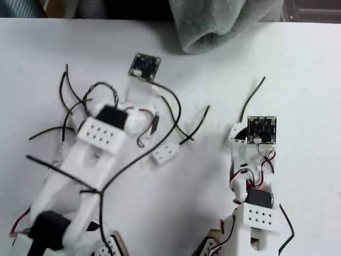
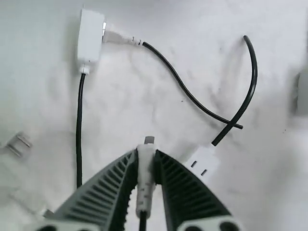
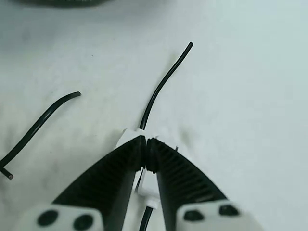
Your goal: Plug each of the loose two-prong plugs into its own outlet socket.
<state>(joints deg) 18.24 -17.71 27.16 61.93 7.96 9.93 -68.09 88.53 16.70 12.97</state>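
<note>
The left gripper (image 2: pixel 146 153) was clamped on a white plug (image 2: pixel 146 175). Its fingers pressed both sides, and the metal prongs (image 2: pixel 149 140) stuck out just past the tips. Just beside those tips a socket (image 2: pixel 202 162) with two dark slots lay flat on the white table (image 2: pixel 38 96), its black cable (image 2: pixel 251 77) curving away. Farther off lay a second socket (image 2: pixel 90 36) with a seated plug (image 2: pixel 118 37) pushed into its side.

The right gripper (image 3: pixel 146 144) was closed tight on nothing, above a white block (image 3: pixel 126 138); I could not tell whether it was a plug or a socket. A black lead (image 3: pixel 164 82) ran from it across the table.

From above, the left gripper (image 1: pixel 152 124) sat near the table's middle, with the socket (image 1: pixel 164 153) just beside it. The right gripper (image 1: pixel 238 136) was well apart from both. A small black board (image 1: pixel 145 65) showed beyond the left gripper and another board (image 1: pixel 262 128) beside the right one; any print on them was too small to read. A grey cloth (image 1: pixel 213 26) hung over the far edge.
</note>
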